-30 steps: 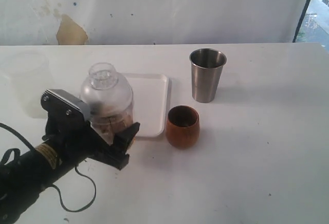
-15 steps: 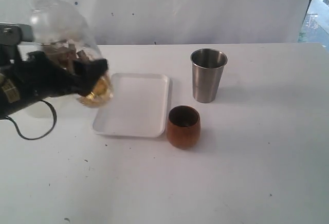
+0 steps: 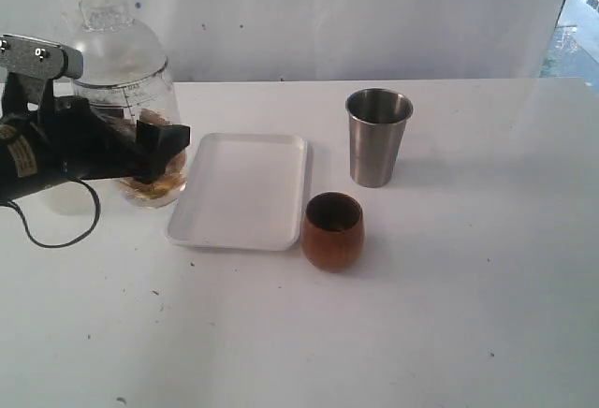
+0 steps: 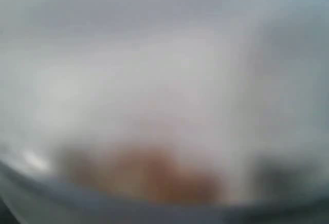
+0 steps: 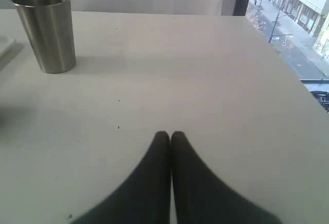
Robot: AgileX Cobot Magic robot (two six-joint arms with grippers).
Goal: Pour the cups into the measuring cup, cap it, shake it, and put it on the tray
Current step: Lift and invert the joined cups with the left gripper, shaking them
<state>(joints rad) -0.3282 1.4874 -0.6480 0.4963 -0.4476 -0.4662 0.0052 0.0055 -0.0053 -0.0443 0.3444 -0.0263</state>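
White, speckled surface [image 3: 449, 314] is seen below a stained wall. Pouring is judged done: brown contents are seen in the measuring cup [image 3: 131, 109], while the wooden cup [image 3: 332, 232] and steel tumbler [image 3: 377, 141] are stood upright near the tray [image 3: 239, 193]. Capping is done too, as a clear domed lid [image 3: 110, 24] is seated on top. The measuring cup is clamped upright by the left end effector [image 3: 150, 151], just beside the tray, not on it. Shaking cannot be confirmed, and placement on the tray is left. The right end effector [image 5: 170, 139] is held pressed together and empty.
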